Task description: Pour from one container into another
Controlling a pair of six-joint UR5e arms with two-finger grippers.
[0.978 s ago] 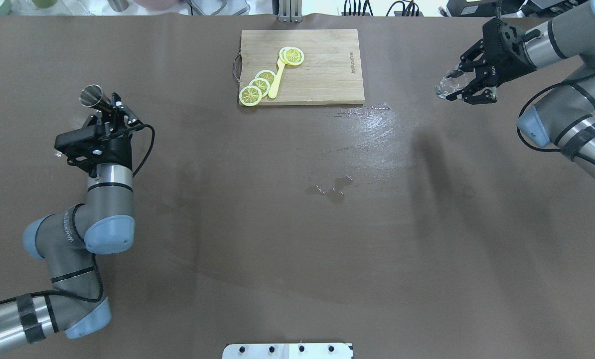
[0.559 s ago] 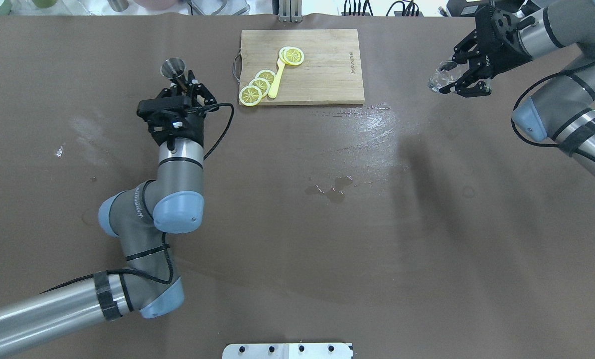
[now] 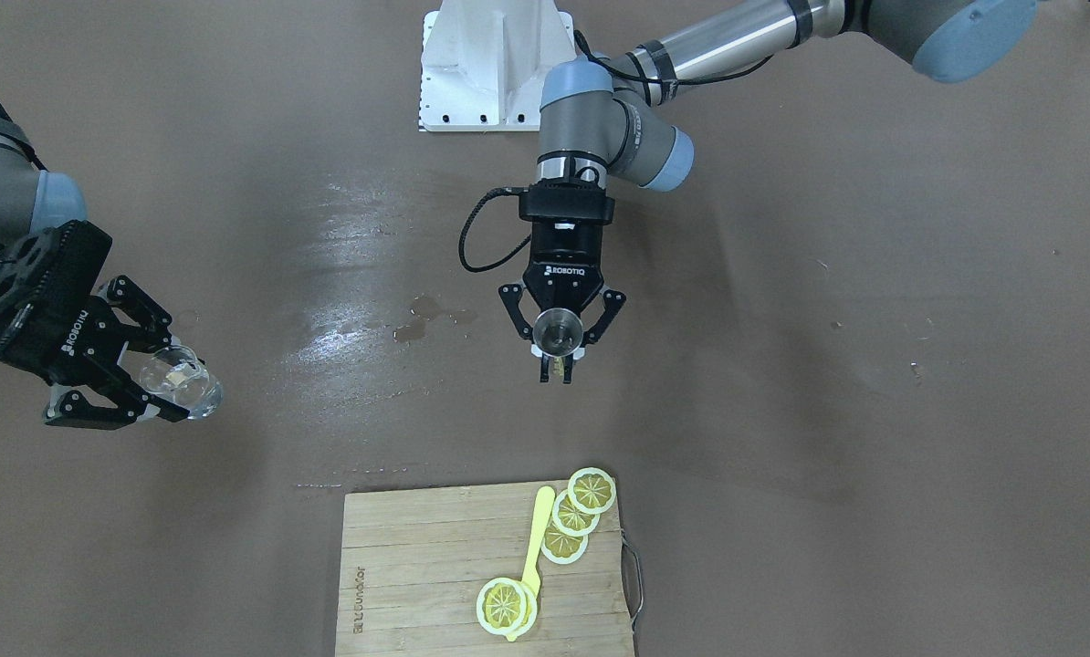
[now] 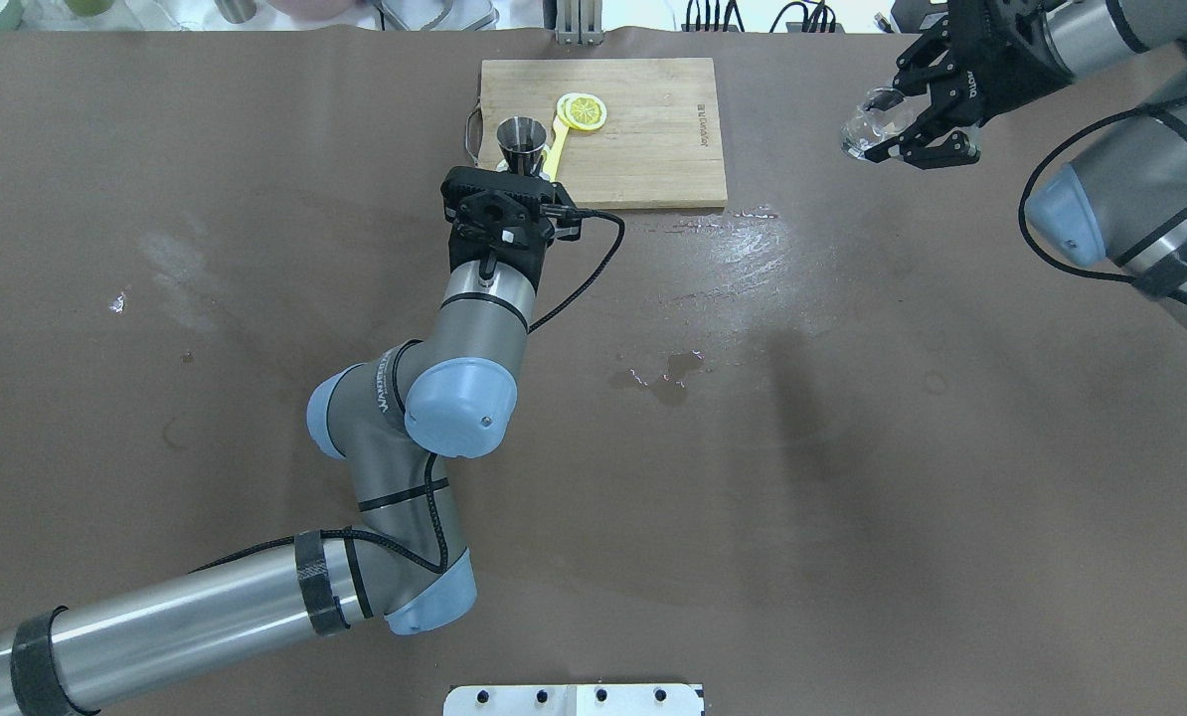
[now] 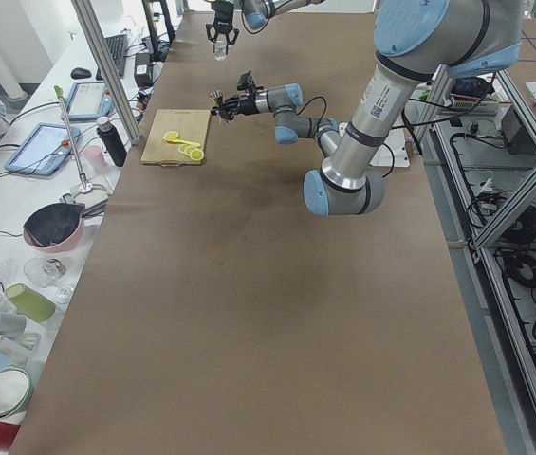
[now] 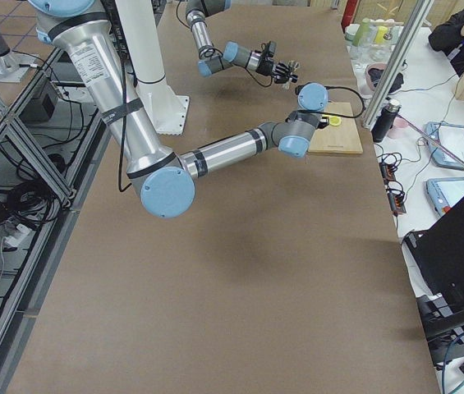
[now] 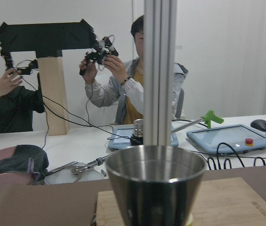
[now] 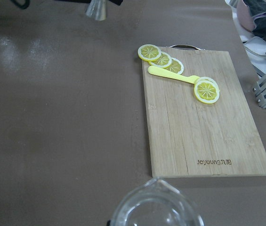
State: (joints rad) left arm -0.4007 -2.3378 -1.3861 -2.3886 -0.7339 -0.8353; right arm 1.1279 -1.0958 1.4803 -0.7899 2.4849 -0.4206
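My left gripper (image 4: 520, 167) is shut on a steel jigger (image 4: 521, 136), held upright above the near left corner of the wooden cutting board (image 4: 643, 149). From the front the jigger (image 3: 556, 328) shows its open mouth between the black fingers. It fills the left wrist view as a steel cone (image 7: 154, 186). At the table's far right, my right gripper (image 4: 892, 124) is shut on a clear glass cup (image 4: 860, 129), which is tilted toward the middle. The glass (image 3: 187, 388) hangs off the table, and its rim (image 8: 156, 209) shows at the bottom of the right wrist view.
Lemon slices (image 4: 582, 111) and a yellow spoon (image 4: 557, 139) lie on the board. A small puddle (image 4: 668, 373) and a wet streak (image 4: 748, 234) mark the brown table. Operators (image 7: 123, 80) sit beyond the far edge, behind an aluminium post (image 7: 158, 70).
My left arm has swung right from the table's left side to the cutting board, carrying the jigger. My right gripper has shifted up and slightly left with the glass.
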